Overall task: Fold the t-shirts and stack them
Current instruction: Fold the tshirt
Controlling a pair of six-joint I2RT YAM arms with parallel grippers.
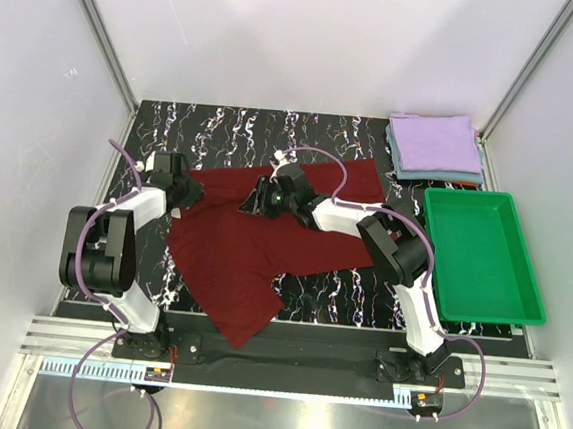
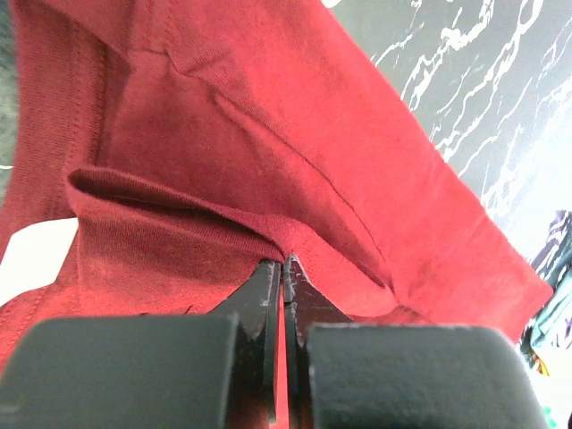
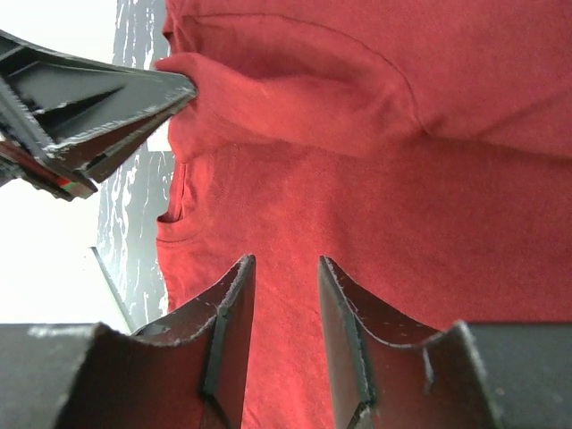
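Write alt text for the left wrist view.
The left gripper, jaws shut, pinches a raised fold of the maroon t-shirt, which fills most of the frame. A strip of the black, white-veined table shows at the upper right.

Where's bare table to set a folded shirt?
Bare tabletop runs along the back, between the maroon t-shirt and the wall, left of the folded t-shirt stack. A smaller patch sits between shirt and green tray. Left gripper is at the shirt's upper-left edge and right gripper crowds the middle.
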